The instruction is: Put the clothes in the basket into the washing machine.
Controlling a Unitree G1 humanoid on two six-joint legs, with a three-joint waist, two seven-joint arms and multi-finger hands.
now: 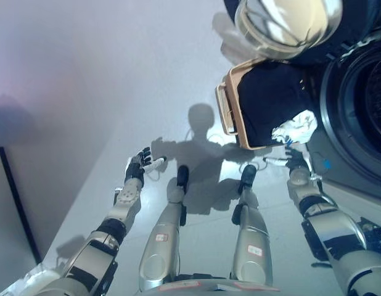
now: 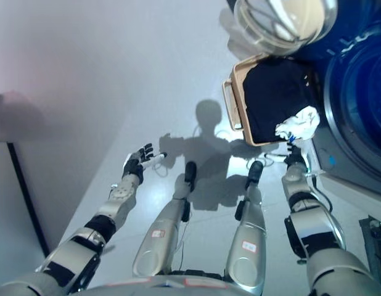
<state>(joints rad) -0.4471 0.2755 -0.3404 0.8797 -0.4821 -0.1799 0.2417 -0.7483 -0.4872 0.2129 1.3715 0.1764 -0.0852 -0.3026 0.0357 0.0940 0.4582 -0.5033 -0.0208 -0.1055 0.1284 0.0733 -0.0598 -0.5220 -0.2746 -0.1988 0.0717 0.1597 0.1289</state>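
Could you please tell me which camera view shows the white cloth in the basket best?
The left eye view: the white cloth lies crumpled on dark clothes, fully visible at the basket's near end. The right eye view shows the same cloth, equally whole.

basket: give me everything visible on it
The basket is a tan, plastic-looking tub with a slotted handle at its left rim, standing on the pale floor right beside the washing machine, below its open door. It is filled with dark clothes and a crumpled white garment at the near corner. The right hand is just short of that corner; contact cannot be told.
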